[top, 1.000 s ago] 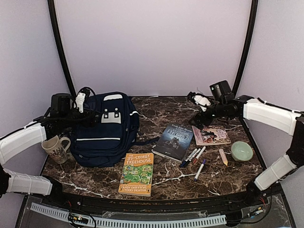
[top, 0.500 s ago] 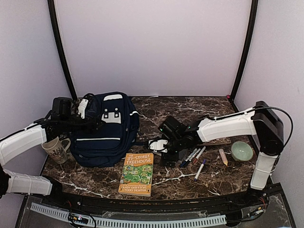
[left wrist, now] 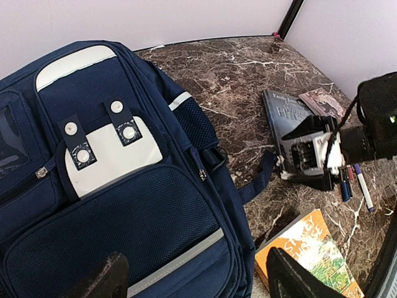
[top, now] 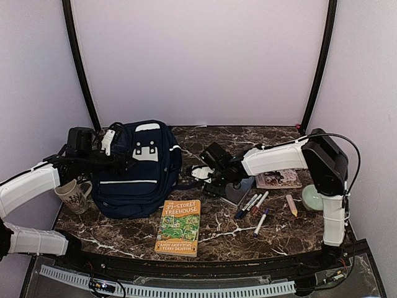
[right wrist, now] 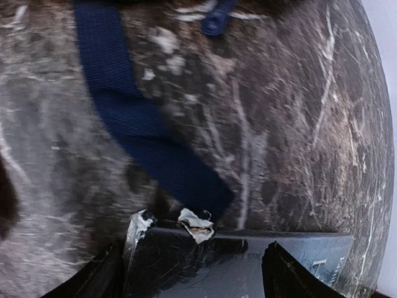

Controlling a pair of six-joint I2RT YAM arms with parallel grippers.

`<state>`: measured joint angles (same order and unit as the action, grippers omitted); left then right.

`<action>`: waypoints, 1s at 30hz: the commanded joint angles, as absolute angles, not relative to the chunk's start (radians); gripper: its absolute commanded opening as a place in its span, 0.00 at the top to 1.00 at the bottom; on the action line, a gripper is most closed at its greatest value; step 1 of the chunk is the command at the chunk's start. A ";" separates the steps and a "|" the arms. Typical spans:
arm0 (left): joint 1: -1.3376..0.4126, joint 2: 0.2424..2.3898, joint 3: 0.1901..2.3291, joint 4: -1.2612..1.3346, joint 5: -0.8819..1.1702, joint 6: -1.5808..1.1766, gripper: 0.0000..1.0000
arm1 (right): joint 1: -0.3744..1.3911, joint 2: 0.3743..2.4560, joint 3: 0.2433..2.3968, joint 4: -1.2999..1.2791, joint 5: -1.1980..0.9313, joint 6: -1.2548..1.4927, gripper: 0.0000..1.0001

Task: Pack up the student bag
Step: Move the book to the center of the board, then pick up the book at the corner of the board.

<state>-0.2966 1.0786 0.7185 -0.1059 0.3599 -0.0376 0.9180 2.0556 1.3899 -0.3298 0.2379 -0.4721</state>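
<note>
free: back-right table (top: 273, 139) | blocking: student bag (top: 139, 174), mug (top: 73, 194), pens (top: 254, 205)

One student bag (top: 139, 171), one mug (top: 73, 195), one green bowl (top: 315, 198). One orange book (top: 180, 228), one dark book (top: 239, 191), one pinkish book (top: 279, 179). Four markers (top: 251, 203), three bunched and one apart, plus one stubby pencil (top: 290, 205)

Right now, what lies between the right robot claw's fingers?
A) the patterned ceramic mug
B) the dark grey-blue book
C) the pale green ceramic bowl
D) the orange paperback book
B: the right gripper has its fingers apart on either side of a corner of the dark grey-blue book.
</note>
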 commanded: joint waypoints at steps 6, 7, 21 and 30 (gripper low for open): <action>-0.295 1.063 0.711 -0.108 0.384 -0.036 0.21 | 0.707 2.091 1.402 -0.315 0.343 -0.519 0.24; -0.296 1.064 0.710 -0.108 0.385 -0.036 0.21 | 0.690 2.095 1.411 -0.315 0.343 -0.520 0.24; -0.297 1.087 0.713 -0.110 0.401 -0.035 0.21 | 0.655 1.888 1.432 -0.442 0.065 -0.463 0.19; -0.406 1.111 0.781 -0.205 0.416 -0.174 0.24 | 0.648 1.687 1.338 -0.573 -0.102 -0.467 0.19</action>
